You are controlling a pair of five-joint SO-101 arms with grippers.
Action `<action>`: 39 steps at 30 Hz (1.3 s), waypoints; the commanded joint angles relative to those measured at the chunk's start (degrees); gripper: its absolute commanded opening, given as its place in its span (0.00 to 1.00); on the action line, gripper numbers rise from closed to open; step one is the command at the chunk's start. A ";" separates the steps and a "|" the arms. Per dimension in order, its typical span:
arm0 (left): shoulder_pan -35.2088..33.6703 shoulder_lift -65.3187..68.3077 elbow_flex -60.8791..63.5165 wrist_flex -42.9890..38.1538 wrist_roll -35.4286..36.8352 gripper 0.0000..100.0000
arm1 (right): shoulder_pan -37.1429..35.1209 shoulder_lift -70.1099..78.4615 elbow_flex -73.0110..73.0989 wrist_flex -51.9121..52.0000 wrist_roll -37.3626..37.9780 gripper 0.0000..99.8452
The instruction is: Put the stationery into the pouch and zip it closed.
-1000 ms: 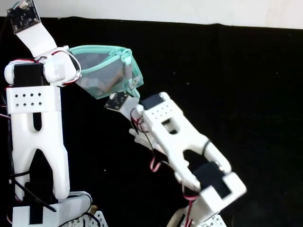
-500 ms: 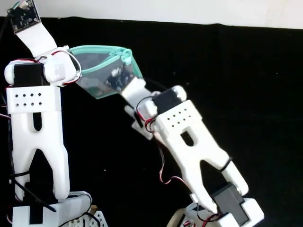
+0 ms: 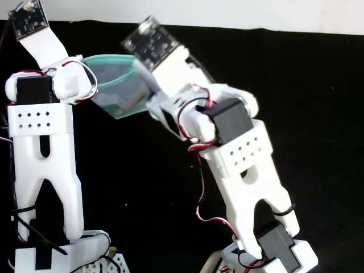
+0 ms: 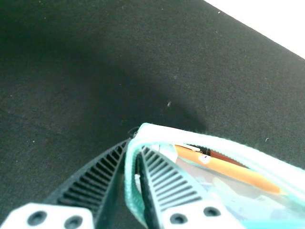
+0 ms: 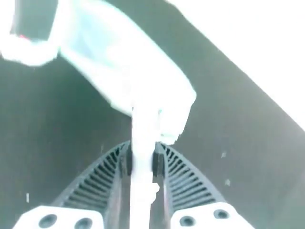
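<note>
A teal mesh pouch [image 3: 114, 85] hangs above the black table at the back left. My left gripper [image 4: 134, 139] is shut on the pouch's teal rim [image 4: 157, 134] at its left end. Through the mesh I see an orange pen [image 4: 228, 170] and a dark red pen [image 4: 223, 158] inside. My right gripper [image 5: 141, 149] is shut on a pale pen-like piece of stationery in front of the pouch [image 5: 128, 71]. In the high view the right arm's wrist [image 3: 165, 62] covers the pouch's right end.
Black cloth [image 3: 307, 114] covers the table, with open room to the right of both arms. A white wall [image 3: 256, 14] runs along the back edge. The arm bases [image 3: 57, 250] stand at the front.
The right arm has swung up and back, and its wrist now covers the pouch's right end. The left arm and the pouch's left end have stayed put.
</note>
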 commanded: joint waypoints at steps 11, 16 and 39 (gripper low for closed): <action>0.22 0.84 1.19 -0.44 0.18 0.01 | -1.71 14.90 -41.01 -2.77 -14.59 0.01; 0.22 1.71 1.19 -0.44 0.09 0.01 | -6.29 23.60 -55.69 -2.95 -15.03 0.01; 3.47 8.40 0.48 -0.53 0.09 0.01 | -2.59 48.48 -75.56 -12.09 -14.86 0.01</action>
